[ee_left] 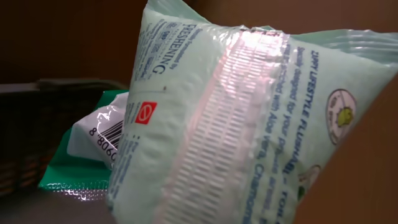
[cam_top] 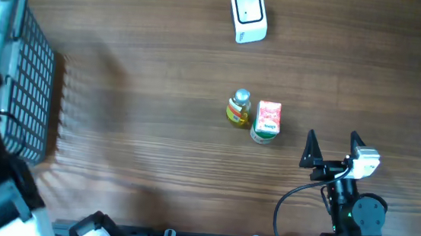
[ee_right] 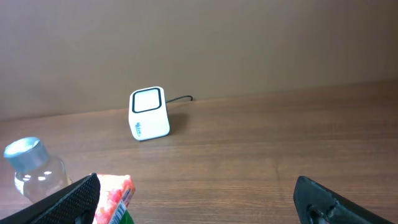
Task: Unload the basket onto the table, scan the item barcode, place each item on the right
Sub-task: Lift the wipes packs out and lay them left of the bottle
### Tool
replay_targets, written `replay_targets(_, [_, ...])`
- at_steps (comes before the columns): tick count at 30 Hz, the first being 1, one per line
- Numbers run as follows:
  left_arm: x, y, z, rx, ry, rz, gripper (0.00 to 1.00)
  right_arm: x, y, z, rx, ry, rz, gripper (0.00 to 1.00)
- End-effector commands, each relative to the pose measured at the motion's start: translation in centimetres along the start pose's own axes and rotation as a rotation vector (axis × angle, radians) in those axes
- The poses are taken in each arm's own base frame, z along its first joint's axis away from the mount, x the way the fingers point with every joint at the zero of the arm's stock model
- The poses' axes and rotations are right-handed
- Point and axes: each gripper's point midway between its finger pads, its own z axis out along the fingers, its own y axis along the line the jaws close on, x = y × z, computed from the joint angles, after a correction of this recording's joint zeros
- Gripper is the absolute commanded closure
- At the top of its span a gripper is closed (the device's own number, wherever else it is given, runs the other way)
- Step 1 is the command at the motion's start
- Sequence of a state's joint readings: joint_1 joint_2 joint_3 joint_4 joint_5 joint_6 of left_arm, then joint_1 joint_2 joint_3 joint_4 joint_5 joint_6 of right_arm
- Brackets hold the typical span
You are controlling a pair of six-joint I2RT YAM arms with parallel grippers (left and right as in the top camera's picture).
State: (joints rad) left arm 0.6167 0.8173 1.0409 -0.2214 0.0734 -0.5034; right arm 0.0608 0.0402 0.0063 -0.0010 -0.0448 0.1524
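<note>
Wipes packet [ee_left: 236,118]: pale green, raised over the basket [cam_top: 34,80]
Left jaws: clamped on the packet, hidden behind it
Right jaws: wide apart, empty, well away from the basket

Scanner [cam_top: 248,16] sitting at far edge of bench [cam_top: 138,66], centre. Bottle [cam_top: 238,107] standing mid-bench, carton lying on a round tin just to its right. Basket [cam_top: 30,79] lying at left edge; packet [ee_left: 249,124] hanging above it, second packet [ee_left: 102,134] raised along with it.
</note>
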Motion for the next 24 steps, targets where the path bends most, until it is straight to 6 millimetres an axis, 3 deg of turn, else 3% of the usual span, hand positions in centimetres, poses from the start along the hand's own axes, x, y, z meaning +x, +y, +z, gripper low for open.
replay_targets(1, [2.1,-5.0,-3.2,0.170,0.091,-0.008,0.96,-0.1,0.1,0.0,-0.003,-0.006,0.006,0.00])
replay_targets(3, [5.6,-5.5,-3.6,0.175,0.228,-0.022,0.96,-0.1,0.0,0.0,-0.003,-0.006,0.005,0.00])
replay_targets(7, [17.9,-5.0,-4.1,0.104,0.677,0.033,0.96,-0.1,0.1,0.0,-0.003,-0.006,0.006,0.00])
replay_targets(11, [27.4,-3.9,-3.4,-0.076,0.881,0.058,0.96,-0.1,0.0,0.0,-0.003,-0.006,0.005,0.00])
replay_targets(12, [31.0,-3.9,-3.8,-0.128,0.962,0.064,0.96,-0.1,0.0,0.0,-0.003,-0.006,0.006,0.00])
replay_targets(17, [40.8,-5.4,-4.2,-0.171,1.069,0.144,0.96,-0.1,0.1,0.0,-0.003,-0.006,0.006,0.00])
replay_targets(18, [42.4,-5.8,-4.8,-0.155,1.106,0.161,0.86,-0.1,0.1,0.0,-0.003,-0.006,0.006,0.00])
replay_targets(19, [43.3,-5.8,-5.4,-0.155,1.132,0.181,0.69,-0.1,0.0,0.0,-0.003,-0.006,0.006,0.00])
replay_targets(20, [43.9,-5.5,-6.1,-0.156,1.154,0.213,0.43,-0.1,0.0,0.0,-0.003,-0.006,0.006,0.00])
replay_targets(23, [44.4,-5.6,-7.5,-0.103,1.209,0.301,0.19,-0.1,0.0,0.0,-0.003,-0.006,0.006,0.00])
replay_targets(24, [44.5,-5.8,-7.9,-0.062,1.233,0.337,0.05,-0.1,0.0,0.0,-0.003,-0.006,0.005,0.00])
